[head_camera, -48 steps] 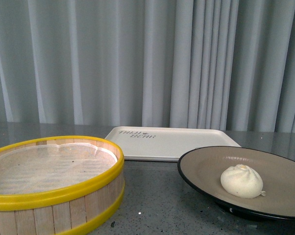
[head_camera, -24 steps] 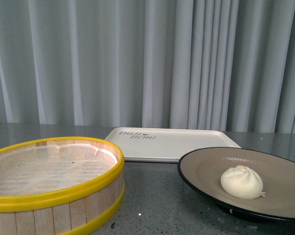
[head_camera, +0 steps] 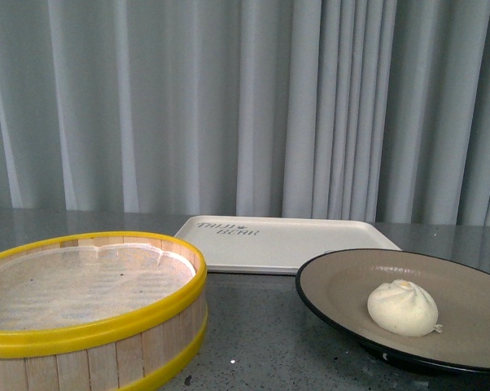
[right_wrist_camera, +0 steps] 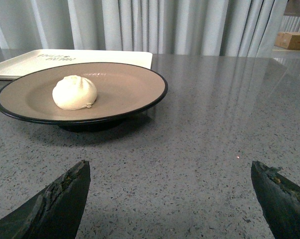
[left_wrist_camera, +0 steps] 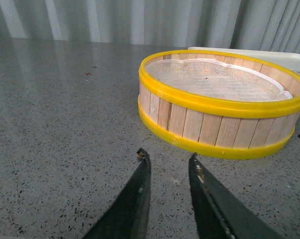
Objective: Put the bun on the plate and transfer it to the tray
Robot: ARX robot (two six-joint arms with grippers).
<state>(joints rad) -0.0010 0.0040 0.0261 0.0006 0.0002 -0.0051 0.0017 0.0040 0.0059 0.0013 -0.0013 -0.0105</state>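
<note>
Left tool (left_wrist_camera: pixel 168 156) on screen now: two slim fingers (left_wrist_camera: pixel 134 201), near-black, blade-like, narrowing to sharp points. Smooth finish with a faint sheen, and tiny pale-brown nicks right at the tips. One of them carries a thin light line along its outer edge. Over to the right tool (right_wrist_camera: pixel 170 165): its fingers (right_wrist_camera: pixel 53 206) look like broader black wedges (matte, grainy, noticeably rougher), with edges scuffed and chipped near the points.

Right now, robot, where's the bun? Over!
Left gripper open, empty; right gripper wide open, empty. Bun on plate, plate not yet on tray. Steamer basket beside, not blocking.
</note>
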